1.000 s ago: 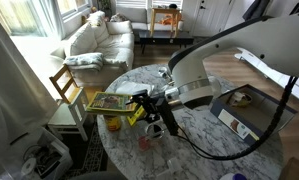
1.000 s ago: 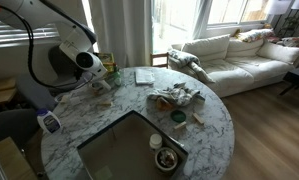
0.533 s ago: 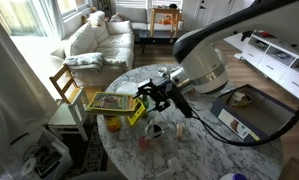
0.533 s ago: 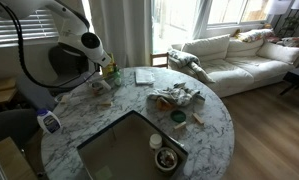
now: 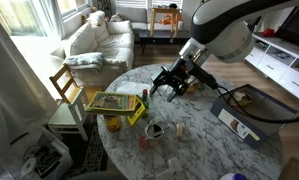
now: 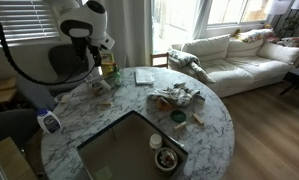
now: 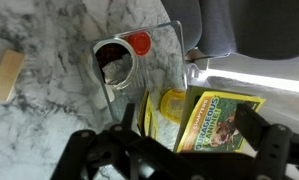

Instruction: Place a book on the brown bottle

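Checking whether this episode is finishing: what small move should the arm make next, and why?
Probably raise the tool clear and finish: it is open and empty, apart from the book, which already lies on the brown bottle.

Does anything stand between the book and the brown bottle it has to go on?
Nothing visible does. In an exterior view the book appears to lie flat on top of the brown bottle, with no gap or other object seen between them. The gripper hangs open and empty, apart from both.
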Action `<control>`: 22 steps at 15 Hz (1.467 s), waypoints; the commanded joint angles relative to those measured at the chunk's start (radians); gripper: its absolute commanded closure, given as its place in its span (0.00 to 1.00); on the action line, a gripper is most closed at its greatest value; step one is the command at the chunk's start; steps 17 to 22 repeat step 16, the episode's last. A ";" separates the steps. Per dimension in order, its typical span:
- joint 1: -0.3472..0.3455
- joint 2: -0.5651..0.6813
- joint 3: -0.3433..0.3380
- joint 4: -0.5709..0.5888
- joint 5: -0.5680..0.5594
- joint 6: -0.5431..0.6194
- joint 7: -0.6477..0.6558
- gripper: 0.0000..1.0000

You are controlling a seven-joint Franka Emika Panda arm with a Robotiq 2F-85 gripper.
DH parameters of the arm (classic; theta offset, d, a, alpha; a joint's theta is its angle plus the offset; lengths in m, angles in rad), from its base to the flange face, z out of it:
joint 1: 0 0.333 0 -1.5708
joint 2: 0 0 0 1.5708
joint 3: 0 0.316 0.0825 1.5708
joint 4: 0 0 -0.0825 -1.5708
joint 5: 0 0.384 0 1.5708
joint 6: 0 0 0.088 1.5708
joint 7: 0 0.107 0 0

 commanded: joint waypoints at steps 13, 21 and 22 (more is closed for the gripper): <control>-0.295 -0.046 0.286 0.203 -0.201 -0.185 0.034 0.00; -0.296 -0.045 0.290 0.209 -0.201 -0.185 0.033 0.00; -0.296 -0.045 0.290 0.209 -0.201 -0.185 0.033 0.00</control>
